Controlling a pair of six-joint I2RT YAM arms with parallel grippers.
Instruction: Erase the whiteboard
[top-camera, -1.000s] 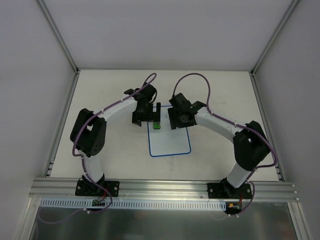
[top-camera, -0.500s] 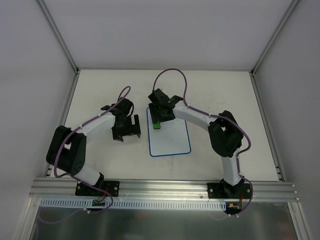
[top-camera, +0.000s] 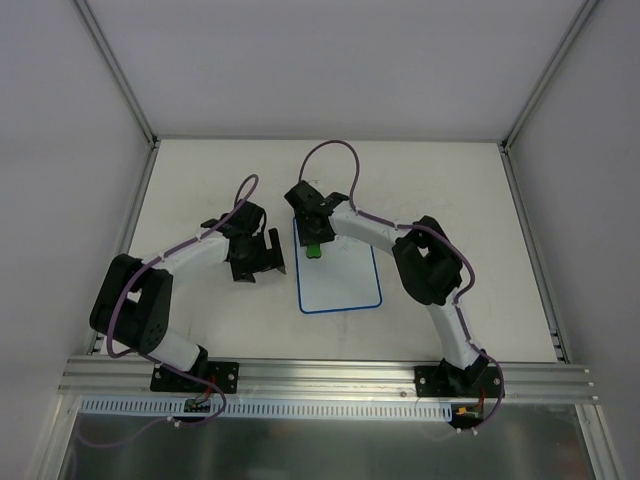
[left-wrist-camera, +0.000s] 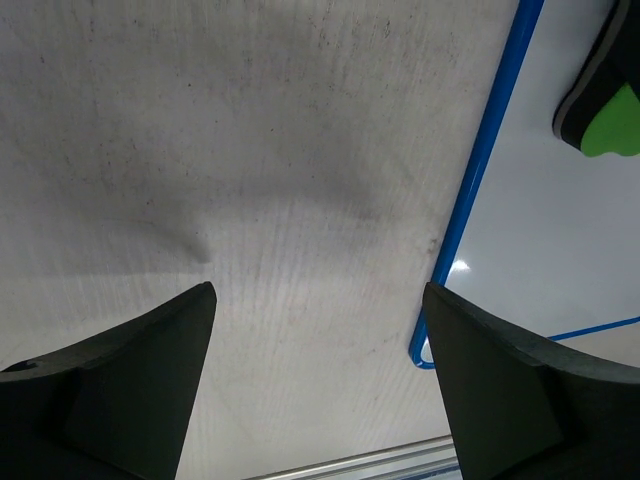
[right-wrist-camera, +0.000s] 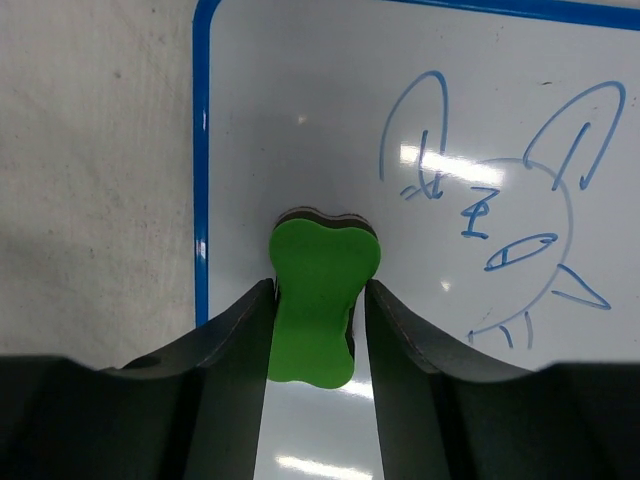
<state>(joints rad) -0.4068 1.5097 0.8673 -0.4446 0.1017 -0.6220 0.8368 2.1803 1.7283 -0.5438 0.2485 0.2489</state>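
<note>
Right gripper (right-wrist-camera: 317, 296) squeezes the green eraser (right-wrist-camera: 325, 265), lower centre, at the left of the whiteboard (right-wrist-camera: 320, 110); my left gripper (left-wrist-camera: 317, 295) hangs open over table (left-wrist-camera: 250, 150).

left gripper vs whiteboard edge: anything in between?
Nothing. In the left wrist view, only bare table lies between the open left gripper and the whiteboard. The green eraser sits farther in, held by the right gripper.

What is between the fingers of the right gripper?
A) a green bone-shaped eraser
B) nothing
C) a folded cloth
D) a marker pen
A: in the right wrist view, the green bone-shaped eraser sits between the fingers of the right gripper, resting on the whiteboard beside a blue drawing.
</note>
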